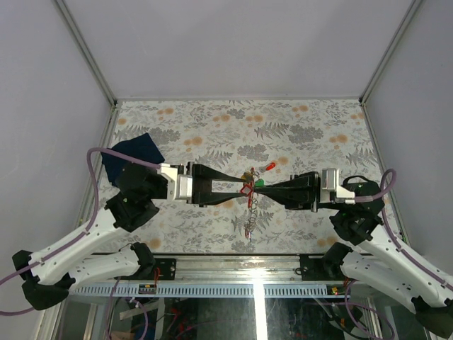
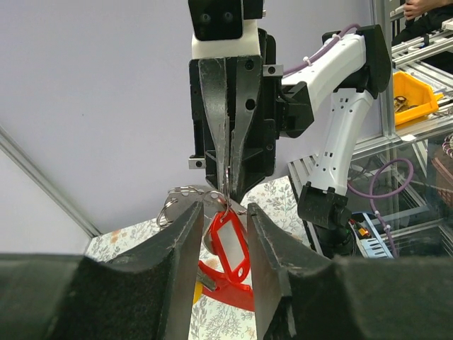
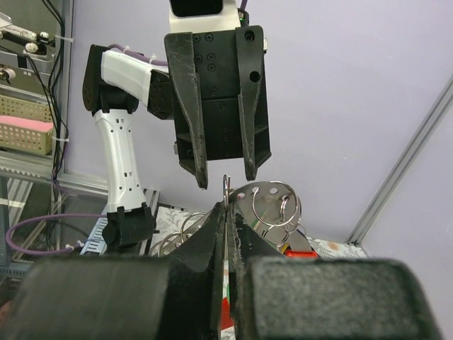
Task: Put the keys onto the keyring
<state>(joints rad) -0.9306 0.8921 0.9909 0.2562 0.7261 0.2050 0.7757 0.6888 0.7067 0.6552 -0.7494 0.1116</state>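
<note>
Right wrist view: my right gripper [image 3: 226, 212] pinches the keyring [image 3: 226, 185] edge-on. My left gripper [image 2: 225, 212] stands parted around a red-tagged key [image 2: 230, 244].

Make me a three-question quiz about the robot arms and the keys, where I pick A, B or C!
1. Where does the dark blue cloth lie?
A) draped over a robot arm
B) on the left side of the table
C) on the right side, by the wall

2. What colour is the tag seen between the left tool's fingers?
A) red
B) white
C) purple

3. How is the right tool?
A) wide open
B) lying flat on the table
C) shut on the keyring

Answers:
1 B: the top view shows the cloth on the table's left side.
2 A: the left wrist view shows a red tag in the gap.
3 C: its fingers are pressed together, with the thin ring wire poking out between them.
</note>
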